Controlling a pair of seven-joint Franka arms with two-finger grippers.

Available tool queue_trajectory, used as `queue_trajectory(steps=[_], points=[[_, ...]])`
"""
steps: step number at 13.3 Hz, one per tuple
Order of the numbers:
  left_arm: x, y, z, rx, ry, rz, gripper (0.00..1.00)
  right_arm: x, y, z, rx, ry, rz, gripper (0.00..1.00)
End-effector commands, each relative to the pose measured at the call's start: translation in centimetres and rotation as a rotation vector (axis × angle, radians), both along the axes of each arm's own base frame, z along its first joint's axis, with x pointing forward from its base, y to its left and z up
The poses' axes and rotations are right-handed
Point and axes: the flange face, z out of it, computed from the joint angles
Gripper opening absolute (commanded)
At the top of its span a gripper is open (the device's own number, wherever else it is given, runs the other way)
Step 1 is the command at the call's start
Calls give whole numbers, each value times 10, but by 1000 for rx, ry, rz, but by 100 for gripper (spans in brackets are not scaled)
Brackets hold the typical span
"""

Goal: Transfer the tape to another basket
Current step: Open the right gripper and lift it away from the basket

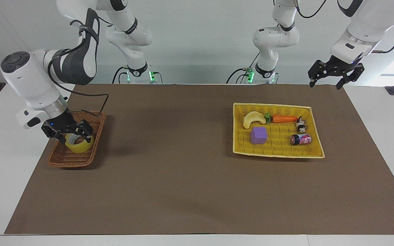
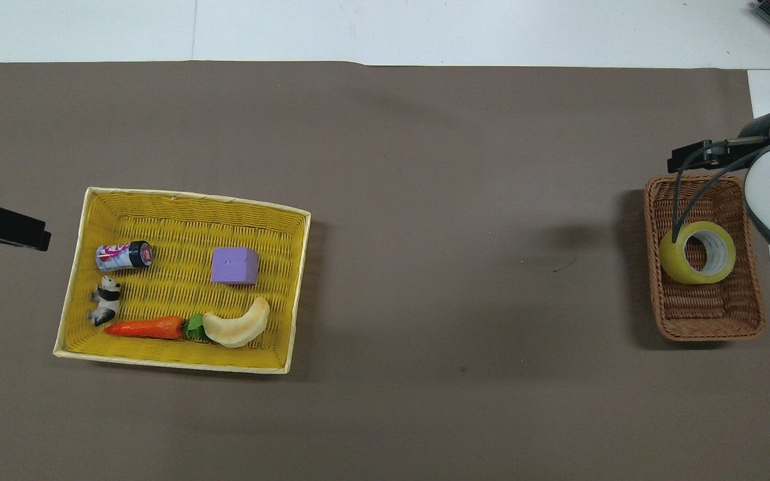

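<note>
The tape (image 1: 79,146) (image 2: 697,252), a glossy yellow roll with a pale core, lies tilted inside the dark-brown wicker basket (image 1: 66,159) (image 2: 706,317) at the right arm's end of the table. My right gripper (image 1: 74,136) (image 2: 692,155) hangs high over one end of the basket, off to the side of the tape, pointing down, open and holding nothing. Its cable crosses the basket in the overhead view. My left gripper (image 1: 325,83) (image 2: 4,227) waits open in the air over the table's edge at the left arm's end.
A larger yellow woven basket (image 1: 275,155) (image 2: 178,364) toward the left arm's end holds a banana toy (image 1: 253,118), a carrot (image 1: 284,118), a purple cube (image 1: 258,135), a small can (image 1: 300,139) and a panda figure (image 1: 300,125). Brown mat covers the table.
</note>
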Motion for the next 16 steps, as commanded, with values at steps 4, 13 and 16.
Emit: queue_trajectory(steps=[4,13,16], points=[[-3,3,6,16,-3,-5,100,-40,44,85,-8,-38,-149,100],[-3,3,6,16,-3,-5,100,-117,9,185,-35,25,-221,100],[-3,3,6,16,-3,-5,100,-139,24,174,-6,71,-318,100]])
